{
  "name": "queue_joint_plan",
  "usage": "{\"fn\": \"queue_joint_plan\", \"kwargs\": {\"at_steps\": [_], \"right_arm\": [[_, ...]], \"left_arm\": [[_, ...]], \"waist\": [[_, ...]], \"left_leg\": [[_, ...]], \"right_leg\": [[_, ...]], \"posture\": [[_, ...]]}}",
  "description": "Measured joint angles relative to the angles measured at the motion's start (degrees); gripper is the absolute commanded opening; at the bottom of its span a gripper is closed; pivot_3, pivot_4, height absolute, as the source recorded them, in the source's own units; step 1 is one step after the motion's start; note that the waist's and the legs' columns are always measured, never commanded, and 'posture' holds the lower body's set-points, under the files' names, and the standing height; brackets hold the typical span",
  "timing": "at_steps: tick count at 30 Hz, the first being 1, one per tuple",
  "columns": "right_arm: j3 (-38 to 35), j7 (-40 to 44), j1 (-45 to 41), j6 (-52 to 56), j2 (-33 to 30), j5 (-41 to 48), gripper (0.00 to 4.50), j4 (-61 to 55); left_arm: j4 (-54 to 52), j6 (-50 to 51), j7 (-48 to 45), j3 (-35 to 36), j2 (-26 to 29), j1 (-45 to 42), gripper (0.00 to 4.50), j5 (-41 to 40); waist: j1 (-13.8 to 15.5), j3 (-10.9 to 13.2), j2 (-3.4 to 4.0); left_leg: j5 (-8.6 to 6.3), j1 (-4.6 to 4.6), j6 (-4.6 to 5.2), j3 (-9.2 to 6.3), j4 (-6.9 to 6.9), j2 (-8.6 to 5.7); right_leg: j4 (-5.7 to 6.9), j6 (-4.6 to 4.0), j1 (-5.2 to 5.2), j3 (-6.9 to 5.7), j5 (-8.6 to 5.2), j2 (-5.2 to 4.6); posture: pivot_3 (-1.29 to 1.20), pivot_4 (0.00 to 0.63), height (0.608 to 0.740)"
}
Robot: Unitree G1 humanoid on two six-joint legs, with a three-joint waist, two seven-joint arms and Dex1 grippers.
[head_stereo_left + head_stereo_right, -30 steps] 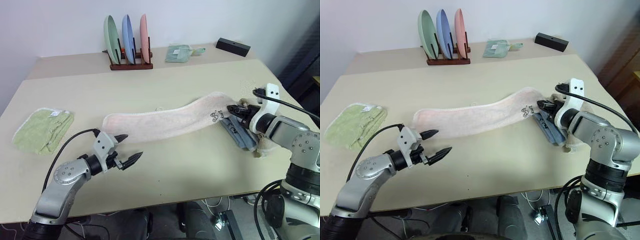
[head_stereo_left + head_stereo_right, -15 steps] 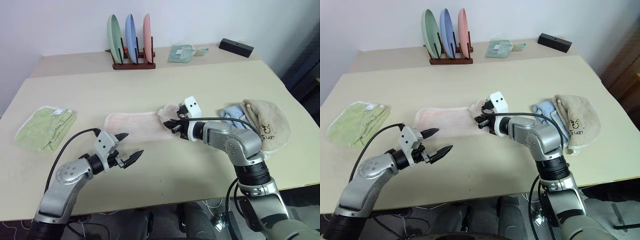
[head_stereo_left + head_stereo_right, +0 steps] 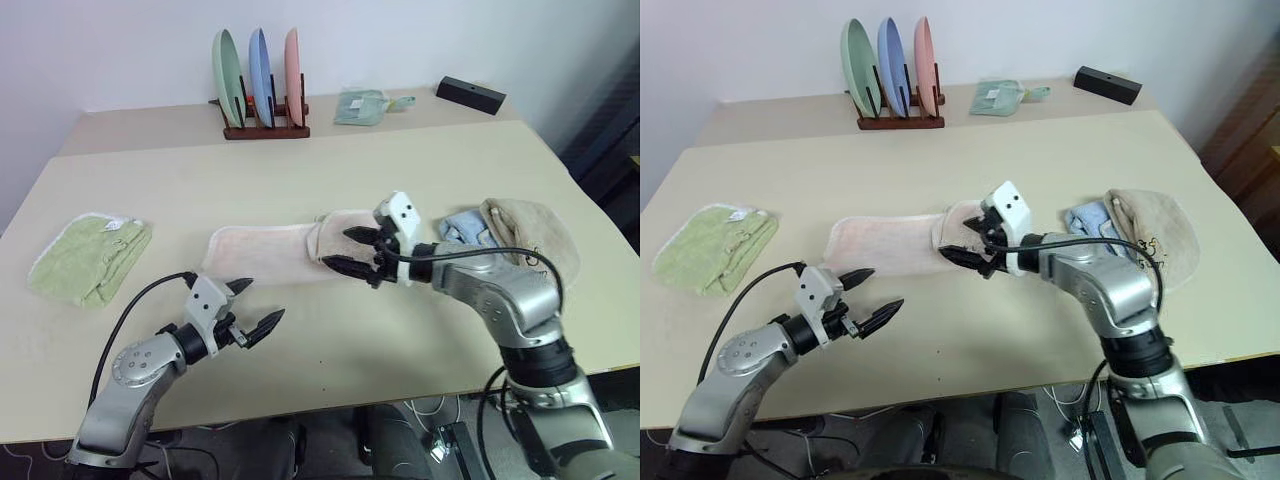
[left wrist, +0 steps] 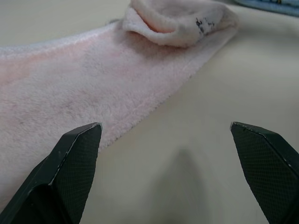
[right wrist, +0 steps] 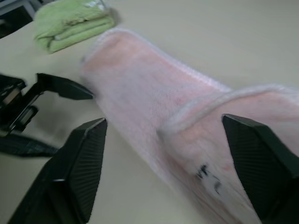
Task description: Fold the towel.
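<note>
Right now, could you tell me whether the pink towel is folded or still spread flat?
Partly folded: the towel's end with the dark mark lies doubled back over it beside the open right hand; the rest lies flat.

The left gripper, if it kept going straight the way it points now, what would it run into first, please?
Most likely the towel. In the left wrist view the open left gripper looks over bare table just off the towel's near edge, toward its folded-over end. Depth is unclear, so it might skim the table first.

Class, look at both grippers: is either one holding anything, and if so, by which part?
Nothing is held. The right gripper stands open just above the pink towel's folded-over end; the left gripper is open beside the towel.
</note>
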Motion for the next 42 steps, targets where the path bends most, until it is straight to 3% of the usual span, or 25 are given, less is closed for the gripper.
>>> {"fn": "queue_joint_plan", "kwargs": {"at_steps": [4, 6, 14, 21, 24, 28, 34, 42], "right_arm": [[-0.73, -2.00, -2.75, -5.93, 0.92, -4.88, 0.81, 8.89], [0.57, -2.54, -4.37, -10.90, 3.28, -8.39, 0.08, 14.81], [9.37, -1.56, -7.00, -32.68, 9.96, -22.13, 0.08, 38.52], [9.30, 0.27, -6.14, -38.92, 9.49, -25.68, 0.08, 39.12], [7.52, 2.27, -5.09, -37.61, 9.10, -23.93, 0.88, 35.11], [6.88, 9.69, -3.92, -37.65, 3.19, -20.89, 2.70, 21.85], [6.95, 11.87, -3.96, -39.33, 1.27, -21.61, 2.70, 18.20], [7.81, 12.75, -2.08, -41.45, 0.91, -23.27, 2.70, 17.40]], "left_arm": [[-0.03, 0.49, 1.24, 0.60, -1.85, -0.07, 4.50, -1.04], [-0.03, 0.98, 2.08, 0.68, -2.88, -0.43, 4.50, -1.26], [-1.09, 1.22, 4.69, 0.46, -4.35, 0.83, 4.50, -1.06], [-4.99, 1.47, 8.06, 1.24, -6.05, 3.77, 4.50, -1.34], [-6.47, 3.37, 9.63, 2.97, -6.67, 5.92, 4.50, -3.08], [-9.61, 11.55, 17.76, 9.52, -12.62, 10.15, 4.50, -12.61], [-10.42, 23.17, 33.71, 17.38, -19.62, 5.30, 4.50, -24.99], [-2.92, 27.51, 49.14, 23.92, -24.11, -8.07, 4.50, -38.45]], "waist": [[-0.13, 0.00, 0.00], [-0.17, 0.00, 0.00], [-0.11, 0.00, 0.00], [-0.08, -0.06, -0.04], [-0.12, -0.03, -0.02], [-0.08, 0.00, 0.01], [0.23, -0.03, -0.07], [1.22, -0.05, -0.09]], "left_leg": [[0.04, 0.05, -0.07, 0.03, -0.01, 0.04], [0.05, 0.04, -0.09, 0.04, -0.01, 0.04], [0.06, 0.01, -0.10, 0.05, -0.01, -0.02], [0.05, 0.11, -0.10, 0.03, -0.01, 0.00], [0.05, 0.04, -0.10, 0.03, -0.01, 0.01], [0.00, 0.00, -0.11, -0.01, -0.01, 0.04], [-0.12, 0.33, 0.10, -0.07, 0.01, 0.03], [0.06, 0.33, -0.23, -0.05, 0.02, 0.02]], "right_leg": [[0.03, -0.01, 0.01, 0.01, 0.00, 0.01], [0.03, -0.01, 0.00, 0.01, 0.01, 0.01], [0.01, -0.01, -0.02, 0.03, 0.01, 0.03], [0.02, -0.01, 0.07, 0.03, 0.01, 0.05], [0.02, -0.01, 0.01, 0.03, 0.01, 0.04], [-0.02, 0.01, -0.01, 0.03, -0.01, 0.03], [0.02, 0.00, 0.32, -0.03, -0.01, 0.05], [0.03, -0.01, 0.30, -0.01, 0.00, 0.04]], "posture": [[0.00, 0.150, 0.727], [0.00, 0.150, 0.727], [0.00, 0.150, 0.727], [0.00, 0.150, 0.727], [0.00, 0.150, 0.727], [0.00, 0.150, 0.727], [0.00, 0.150, 0.727], [0.00, 0.150, 0.727]]}}
